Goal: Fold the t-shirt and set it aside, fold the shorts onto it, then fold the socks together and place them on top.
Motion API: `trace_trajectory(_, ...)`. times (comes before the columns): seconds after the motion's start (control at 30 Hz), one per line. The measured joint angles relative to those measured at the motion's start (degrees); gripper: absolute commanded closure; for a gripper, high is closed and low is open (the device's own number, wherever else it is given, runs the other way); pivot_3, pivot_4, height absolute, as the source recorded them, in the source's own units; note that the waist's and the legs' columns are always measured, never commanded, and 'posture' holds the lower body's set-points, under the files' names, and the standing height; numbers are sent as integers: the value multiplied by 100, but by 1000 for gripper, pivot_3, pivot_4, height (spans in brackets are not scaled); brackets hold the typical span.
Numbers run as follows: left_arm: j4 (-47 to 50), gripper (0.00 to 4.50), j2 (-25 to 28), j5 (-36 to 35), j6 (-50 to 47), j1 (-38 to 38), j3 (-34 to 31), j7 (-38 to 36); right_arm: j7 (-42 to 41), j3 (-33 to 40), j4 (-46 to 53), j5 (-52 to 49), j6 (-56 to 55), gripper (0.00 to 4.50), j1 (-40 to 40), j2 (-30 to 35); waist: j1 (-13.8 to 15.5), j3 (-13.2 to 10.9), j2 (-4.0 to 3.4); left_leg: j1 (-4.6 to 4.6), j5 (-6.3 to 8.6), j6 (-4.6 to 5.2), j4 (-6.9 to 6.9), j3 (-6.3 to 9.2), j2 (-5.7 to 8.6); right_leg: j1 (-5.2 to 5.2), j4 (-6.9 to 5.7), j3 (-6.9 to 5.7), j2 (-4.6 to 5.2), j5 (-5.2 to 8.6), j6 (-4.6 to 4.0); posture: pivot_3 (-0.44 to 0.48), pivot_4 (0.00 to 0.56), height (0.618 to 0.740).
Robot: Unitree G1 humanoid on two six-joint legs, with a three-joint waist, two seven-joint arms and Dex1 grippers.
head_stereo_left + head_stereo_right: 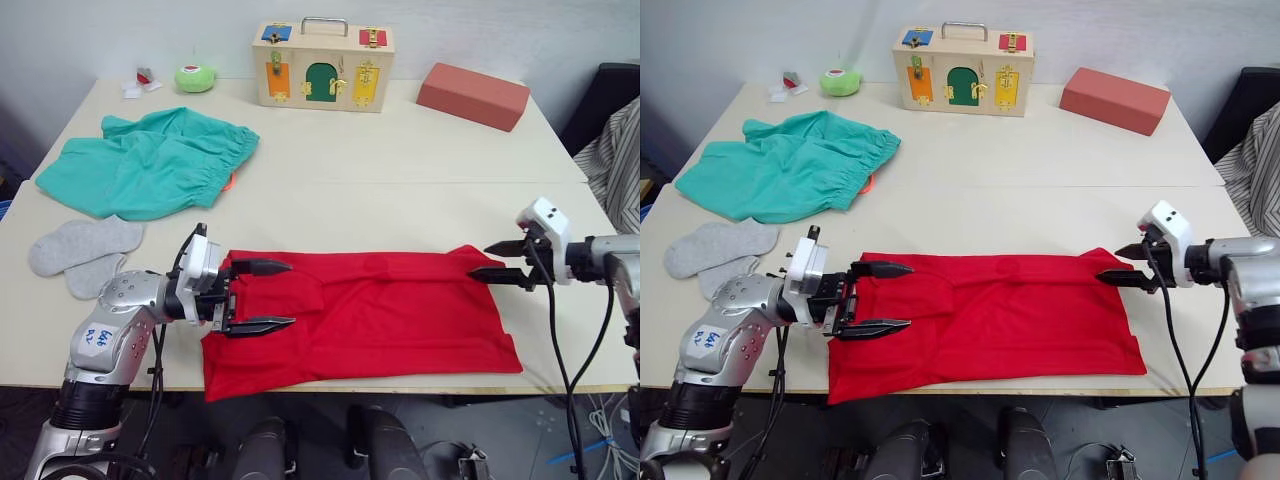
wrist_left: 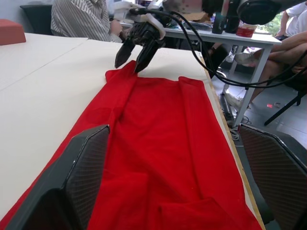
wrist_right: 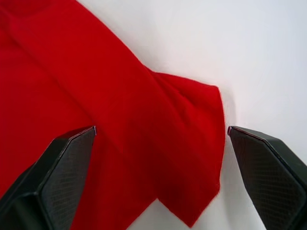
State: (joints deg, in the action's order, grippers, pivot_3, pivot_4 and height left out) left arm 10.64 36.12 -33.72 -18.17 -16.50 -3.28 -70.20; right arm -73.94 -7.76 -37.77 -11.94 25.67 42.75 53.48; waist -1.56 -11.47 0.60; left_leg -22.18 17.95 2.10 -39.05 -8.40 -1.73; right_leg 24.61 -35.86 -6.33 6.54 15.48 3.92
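Socks (image 1: 82,252) – two light grey ones, overlapping, flat on the table (image 1: 400,165) just beyond and outboard of the left arm. Shorts (image 1: 150,160) teal, spread loosely farther back on that same side, well apart from either gripper; a bit of orange shows at their near edge.

Left gripper (image 1: 255,296) – fingers spread, holding nothing, poised over the left end of the t-shirt (image 1: 370,315); one finger lies over the cloth's far edge, the other over its middle. Whether the tips touch the fabric cannot be told from the head views. Left wrist view adds what the head views lack: the red cloth runs away between the two fingers as a long band with lengthwise folds, and beyond the table there are seated people, a second table and cables.

T-shirt lies as a long folded strip along the near table edge, spanning from one gripper to the other.

Right gripper (image 1: 508,260) – jaws apart, empty, at the far right corner of the t-shirt, tips pointing inward at it. Right wrist view shows that corner close up – a small fold of cloth lying on the bare table between the open fingers, no finger touching it.

Behind, well away from both grippers: green plush toy (image 1: 195,77), wooden latch box (image 1: 323,66), salmon-red block (image 1: 472,95)
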Motion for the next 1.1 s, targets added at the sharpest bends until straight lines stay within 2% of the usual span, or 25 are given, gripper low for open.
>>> trace_trajectory(0.17,59,21,3,-23,24,181,-11,-54,-289,-300,-617,432,-115,0,560,-220,-8,0,0,1,0,-1,-1,0,-1,0,-1,0,0,0,0,0,150,740)
trace_trajectory(0.27,76,0,5,-39,58,191,-12,-72,-357,-326,-904,632,-235,572,765,-317,-10,0,-1,1,1,-2,-1,1,-2,0,-1,0,0,1,-1,0,150,740)
trace_trajectory(0.63,133,0,-64,-73,80,164,-11,8,-539,-365,-1226,1157,-688,4459,1044,-650,-15,0,-1,1,1,-5,0,1,-2,0,-2,0,0,1,-2,0,150,740)
trace_trajectory(0.77,-7,0,-176,-58,218,133,-22,148,-577,-547,-1363,1412,-1062,4459,1216,-653,-17,0,-1,2,1,-5,-1,1,-1,-1,-2,0,0,1,-2,0,150,740)
trace_trajectory(0.87,-56,0,-307,-29,351,130,-83,350,-292,-561,-1678,1630,-1337,4459,1469,-718,-18,0,-1,1,1,-5,-1,0,-1,2,-2,2,1,1,-2,0,150,740)
trace_trajectory(1.1,-322,0,-673,168,699,114,-313,1071,1156,-549,-2598,2125,-2290,4459,2391,-1251,-46,-3,-5,-2,0,-12,2,-4,-2,10,-7,4,0,1,-3,0,150,740)
